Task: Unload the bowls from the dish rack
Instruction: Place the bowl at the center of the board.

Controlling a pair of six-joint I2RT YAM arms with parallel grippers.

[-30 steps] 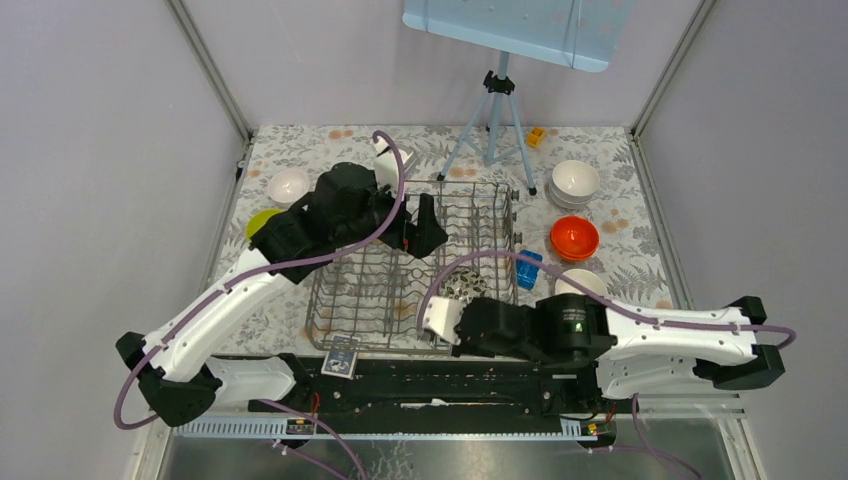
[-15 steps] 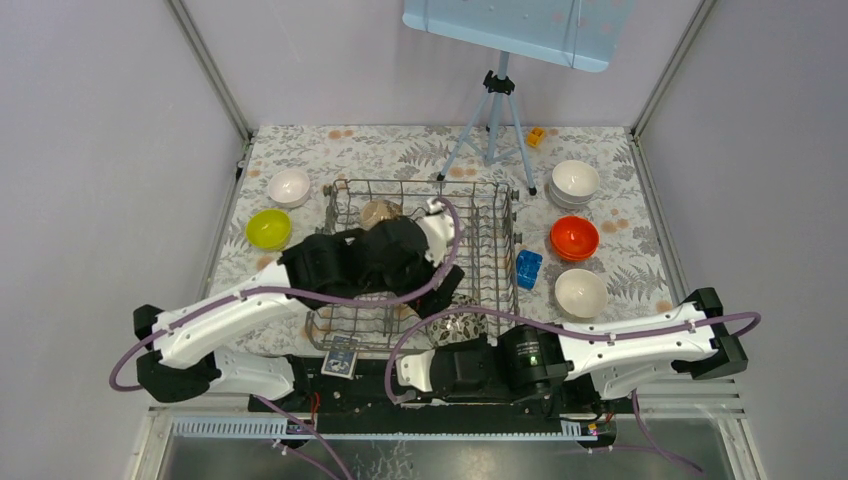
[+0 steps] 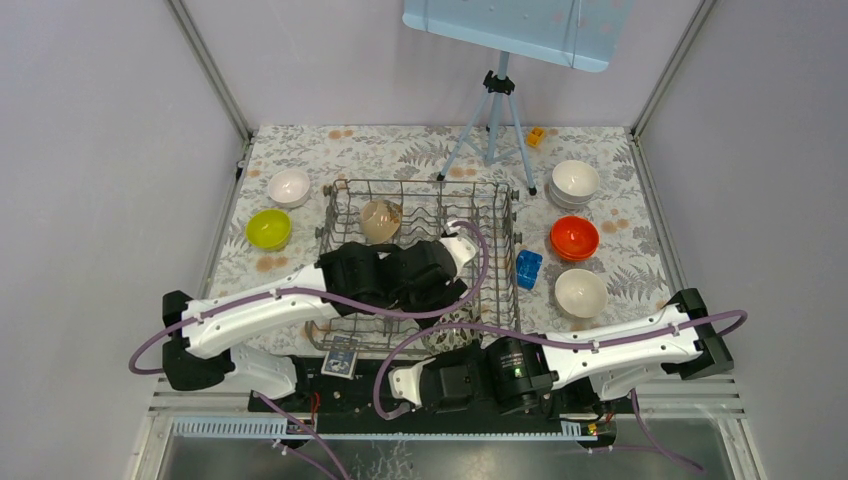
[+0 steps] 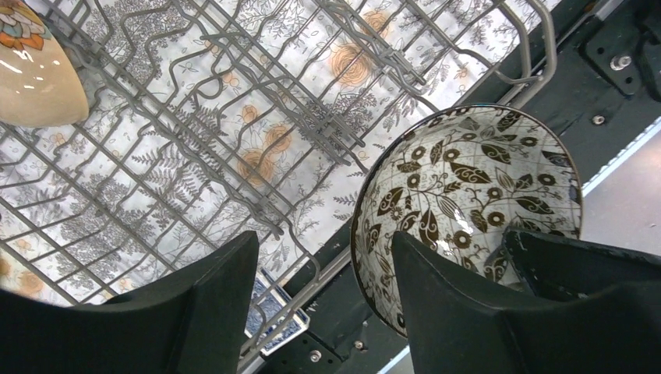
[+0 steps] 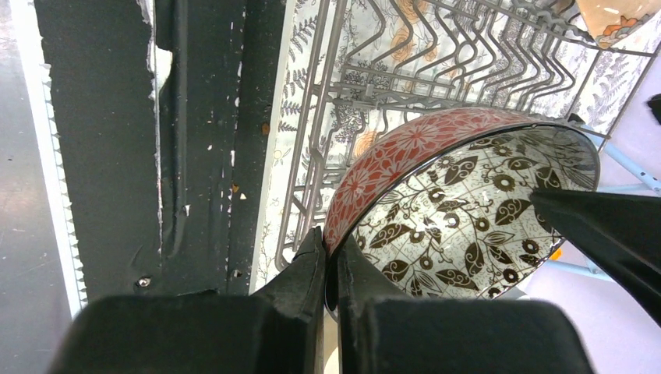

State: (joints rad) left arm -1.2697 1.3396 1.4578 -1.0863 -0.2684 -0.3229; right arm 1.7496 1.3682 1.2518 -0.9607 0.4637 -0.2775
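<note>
The grey wire dish rack (image 3: 420, 186) stands mid-table. A translucent beige bowl (image 3: 381, 220) leans in its far part, also seen as the beige bowl (image 4: 35, 78). My right gripper (image 5: 331, 245) is shut on the rim of a patterned bowl (image 5: 460, 195), red outside with brown leaves inside, tilted at the rack's near right corner. That patterned bowl (image 4: 468, 179) shows in the left wrist view too. My left gripper (image 4: 323, 241) is open. Its jaws straddle the bowl's rim, one finger in front of the inside and one outside.
On the table lie a white bowl (image 3: 289, 186) and a lime-yellow bowl (image 3: 268, 228) at left. Stacked white bowls (image 3: 575, 180), an orange-red bowl (image 3: 574, 237), a white bowl (image 3: 581, 292) and a blue block (image 3: 527, 269) are at right. A tripod (image 3: 490, 120) stands behind.
My left arm moved from the rack's middle to its near part and its jaws narrowed. My right arm drew the patterned bowl nearer the front edge.
</note>
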